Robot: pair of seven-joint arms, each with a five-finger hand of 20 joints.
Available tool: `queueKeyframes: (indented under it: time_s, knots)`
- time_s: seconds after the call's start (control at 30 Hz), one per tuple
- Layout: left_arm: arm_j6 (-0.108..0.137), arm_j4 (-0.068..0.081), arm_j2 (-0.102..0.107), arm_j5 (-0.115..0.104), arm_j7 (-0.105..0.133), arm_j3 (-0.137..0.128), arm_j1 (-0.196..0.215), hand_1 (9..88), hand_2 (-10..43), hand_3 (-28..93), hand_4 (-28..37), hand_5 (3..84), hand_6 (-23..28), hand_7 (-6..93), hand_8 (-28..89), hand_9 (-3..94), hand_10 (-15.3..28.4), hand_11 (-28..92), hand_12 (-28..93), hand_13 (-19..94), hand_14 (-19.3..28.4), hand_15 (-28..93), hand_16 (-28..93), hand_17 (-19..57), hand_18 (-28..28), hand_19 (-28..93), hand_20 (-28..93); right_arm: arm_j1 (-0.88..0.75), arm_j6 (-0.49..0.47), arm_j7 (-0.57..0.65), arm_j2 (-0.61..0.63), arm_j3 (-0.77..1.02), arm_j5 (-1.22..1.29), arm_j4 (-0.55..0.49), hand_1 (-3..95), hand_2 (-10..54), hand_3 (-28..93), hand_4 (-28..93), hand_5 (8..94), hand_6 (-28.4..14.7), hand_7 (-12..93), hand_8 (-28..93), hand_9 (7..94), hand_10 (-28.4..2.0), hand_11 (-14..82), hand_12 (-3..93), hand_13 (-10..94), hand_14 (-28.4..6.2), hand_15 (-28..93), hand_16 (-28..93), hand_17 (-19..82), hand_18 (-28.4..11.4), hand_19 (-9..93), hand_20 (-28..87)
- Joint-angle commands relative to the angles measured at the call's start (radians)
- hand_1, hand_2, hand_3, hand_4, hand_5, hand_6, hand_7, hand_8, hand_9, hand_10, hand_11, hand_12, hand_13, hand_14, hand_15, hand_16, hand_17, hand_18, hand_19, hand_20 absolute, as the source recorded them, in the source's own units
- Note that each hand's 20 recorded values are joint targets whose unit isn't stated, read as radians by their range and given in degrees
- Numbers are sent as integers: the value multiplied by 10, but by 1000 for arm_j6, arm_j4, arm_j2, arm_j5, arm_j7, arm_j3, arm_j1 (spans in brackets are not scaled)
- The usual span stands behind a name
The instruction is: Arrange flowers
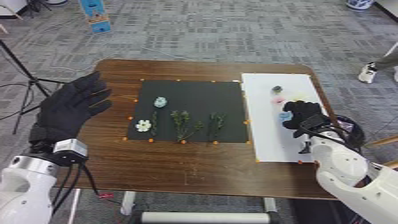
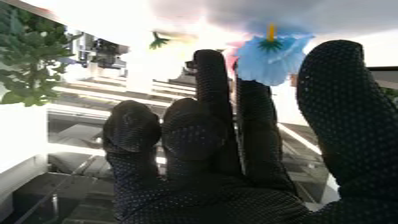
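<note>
Since the blue flower (image 1: pixel 285 116) is on the white board (image 1: pixel 282 150), just off the left side of the right hand (image 1: pixel 305 113), that's clearly the nearer hand; the left hand (image 1: pixel 73 102) is loosely spread, well apart past the dark mat (image 1: pixel 200 90). Right hand looks fairly wide to me: thumb (image 2: pixel 338 95) and long fingers (image 2: pixel 213 80) apart, petals in the gap, no real grip I can see. Can't tell if anything's touching. Head looks roundish, so I'd line up on the short yellow stub (image 2: pixel 272 32) and close the thumb in gently
</note>
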Motion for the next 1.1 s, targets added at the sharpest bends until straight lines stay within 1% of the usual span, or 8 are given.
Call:
queueKeyframes:
  time_s: [0.03,0.1,0.17,0.27,0.37,0.63,0.97,1.1]
  knots:
    - [2,-2,-1,-3,-2,1,1,235,-25,712,-283,333,35,204,-97,319,133,252,175,261,152,316,-2,-83,231,472,97,-6,32,-36,-13,-13,-5,-5,368,-95,817,-283,486,20,356,-144,522,-97,337,256,651,-53,883,335,361,-198,932,576]
    - [2,-1,-1,-2,-4,1,0,235,-25,711,-283,333,35,204,-97,320,134,252,175,261,152,316,-2,-83,232,472,97,0,21,-31,-18,-26,-17,-1,383,-95,815,-283,505,33,396,-157,539,-95,395,280,656,-50,882,333,364,-196,932,575]
    - [5,-2,1,-5,-1,1,2,235,-25,712,-283,333,35,203,-97,320,134,252,175,261,152,316,-2,-83,232,472,97,11,19,-30,-26,-41,-16,9,408,-95,790,-283,520,40,437,-56,555,-89,428,305,663,-47,879,335,370,-195,932,575]
    - [6,0,3,-6,-2,4,-1,235,-25,712,-283,333,35,203,-97,320,134,252,175,261,152,316,-2,-83,232,472,97,14,17,-34,-35,-46,-12,24,483,-95,748,-281,563,40,508,33,641,-58,331,479,683,-39,873,341,388,-189,932,580]
    - [9,-3,2,-6,2,0,3,235,-25,713,-283,333,35,203,-97,320,134,252,175,261,152,316,-2,-83,231,472,97,24,93,-53,-41,-65,-9,41,512,-95,753,-282,635,37,505,50,697,-47,336,517,707,-37,866,345,408,-189,932,588]
    - [6,-16,6,1,0,-35,13,233,-25,714,-283,334,36,202,-96,320,134,253,175,260,153,316,-2,-83,231,473,97,167,148,-117,-68,-132,32,14,496,-95,815,-269,713,36,448,54,776,-46,305,510,737,-38,856,355,435,-195,932,606]
    - [2,-14,26,0,-1,-36,-5,233,-26,714,-283,334,35,202,-97,320,134,251,174,261,152,316,-2,-82,231,472,96,526,163,-196,-213,-403,74,63,493,-95,823,-258,728,36,440,54,794,-47,286,513,742,-37,857,359,440,-196,932,614]
    - [-1,-15,24,4,-2,-36,-7,233,-27,714,-283,334,34,203,-97,320,134,251,174,261,152,315,-2,-83,232,472,96,612,166,-212,-278,-493,82,66,493,-95,824,-259,729,36,441,54,797,-46,285,515,745,-34,859,360,443,-195,932,620]
